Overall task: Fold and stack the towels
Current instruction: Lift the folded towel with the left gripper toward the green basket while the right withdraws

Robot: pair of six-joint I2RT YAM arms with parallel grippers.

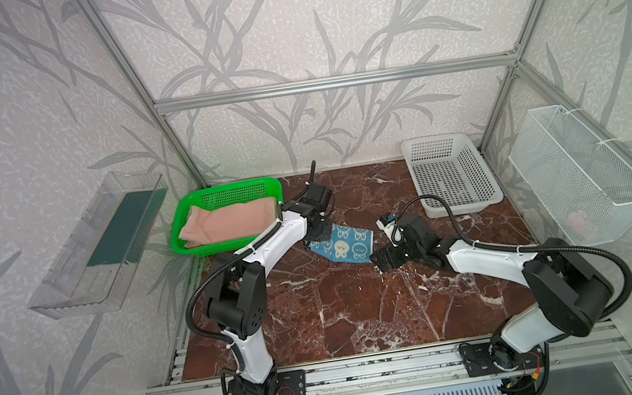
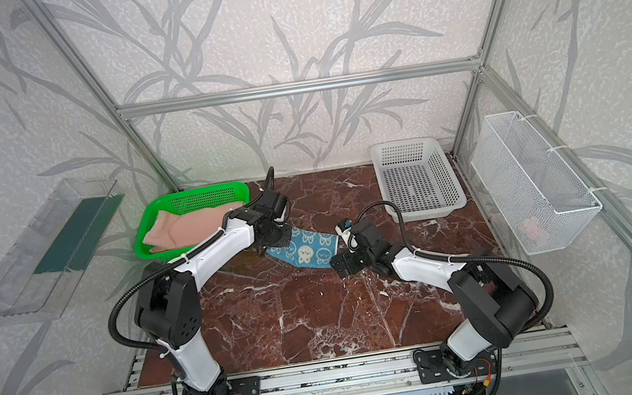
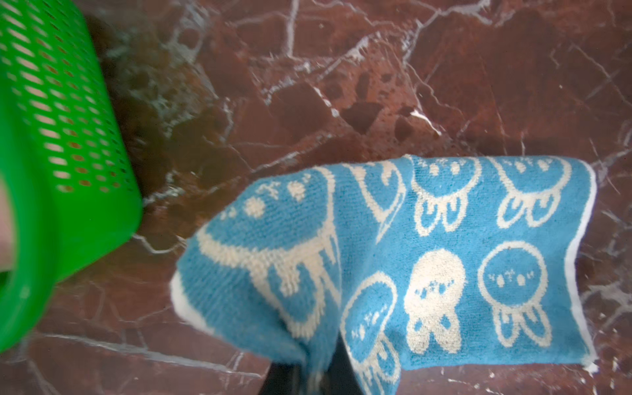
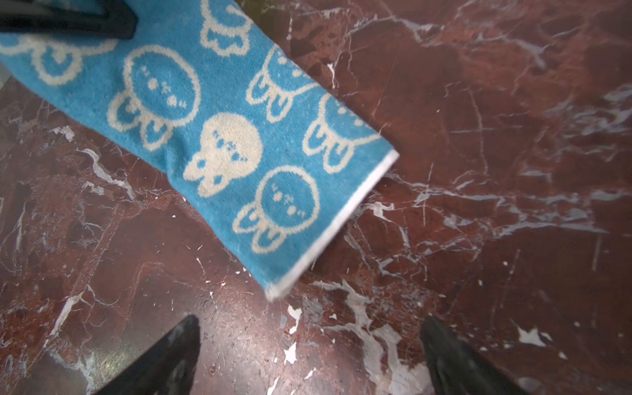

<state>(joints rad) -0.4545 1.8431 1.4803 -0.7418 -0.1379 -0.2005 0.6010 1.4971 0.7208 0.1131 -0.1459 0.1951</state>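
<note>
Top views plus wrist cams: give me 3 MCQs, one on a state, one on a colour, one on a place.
1. The right claw, by the teal towel, is:
A) open, holding nothing
B) shut on it
C) shut on thin air

2. The empty basket on the table is:
A) red
B) white
C) black

3. The pink towel lies:
A) on the table
B) in the empty basket
C) in the green basket

Key:
1 A: the right wrist view shows it spread wide over bare table, with the towel's edge ahead of it.
2 B: it is white plastic in both top views.
3 C: it fills the green basket in both top views.
</note>
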